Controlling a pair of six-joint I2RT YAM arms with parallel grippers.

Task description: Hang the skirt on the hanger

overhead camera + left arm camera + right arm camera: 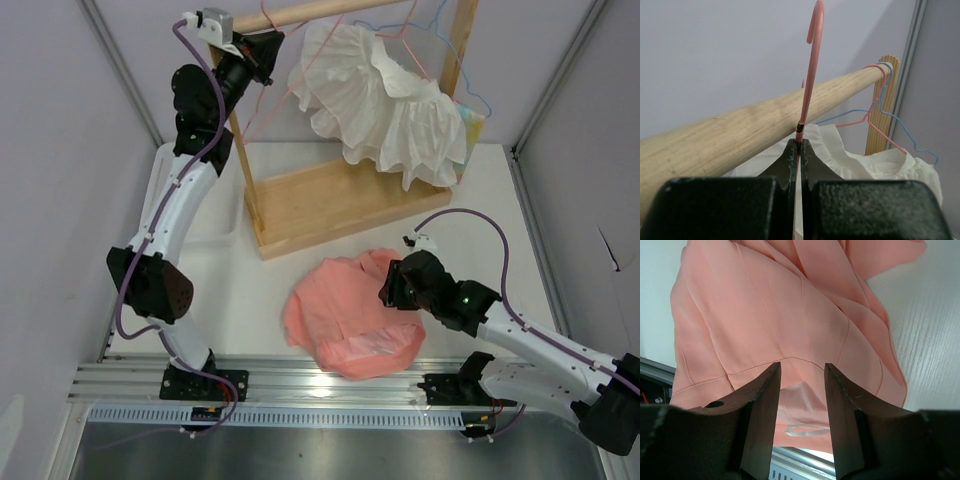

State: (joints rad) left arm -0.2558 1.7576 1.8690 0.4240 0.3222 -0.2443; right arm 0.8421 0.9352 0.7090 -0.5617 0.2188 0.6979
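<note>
Left gripper (pixel 800 144): fingers (pixel 788 161) pressed together on the stem of the pale-pink wire hanger (pixel 811 65), just under its long hook. The hook stands upright and crosses in front of the wooden rod (pixel 730 135). Whether it touches the rod cannot be told.

Right gripper (pixel 802 377): fingers (pixel 762 410) spread apart and holding nothing. The salmon-pink skirt (pixel 765 315) fills the gap beneath them, but contact with the cloth is not discernible. In the top view this gripper sits over the skirt's right edge.

Skirt: one, crumpled on the table (pixel 480 200), between the wooden rack base (pixel 320 205) and the aluminium rail (pixel 330 385) at the near edge. It lies well apart from the held hanger.

Counts:
- Wire hangers, 3: the held one, a second pink hanger (pixel 872 66) and a light-blue hanger (pixel 840 115). The last two are hooked over the rod's far end, beside the upright post (pixel 882 115).
- Garments, 3: the skirt, a white ruffled garment (pixel 385 100) hanging from the rod and a multicoloured one behind it.
- Rack, 1: flat wooden base, uprights and one rod.
- Arms, 2: the left is raised to the rod and the right is low over the table.

Surface: the table is white, with faint grain visible in the right wrist view.
Room: plain pale grey-lilac walls on three sides, with metal strips at the corners.
</note>
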